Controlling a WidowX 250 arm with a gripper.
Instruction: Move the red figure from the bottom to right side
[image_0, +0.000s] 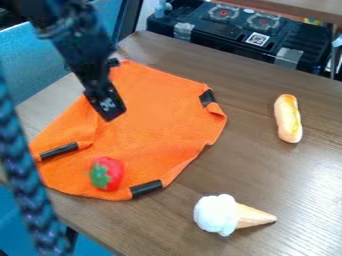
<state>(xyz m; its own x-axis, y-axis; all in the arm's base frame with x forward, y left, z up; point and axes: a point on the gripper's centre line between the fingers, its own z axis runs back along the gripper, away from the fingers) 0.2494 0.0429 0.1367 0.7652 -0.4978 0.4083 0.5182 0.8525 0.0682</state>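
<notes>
Red, strawberry-shaped and green-leaved, the toy figure (112, 171) lies on the lower part of an orange fabric cloth (150, 112), just beside a black strip (145, 188) at its edge. My black two-finger gripper (109, 106) hangs over the cloth's upper left part, well apart from the figure; whether it is spread or pressed together, I cannot tell. On the brown wood-grain table (234, 165), right of the cloth, lie a golden elongated bread-like toy (288, 119) and a white-topped ice-cream cone toy (218, 215).
</notes>
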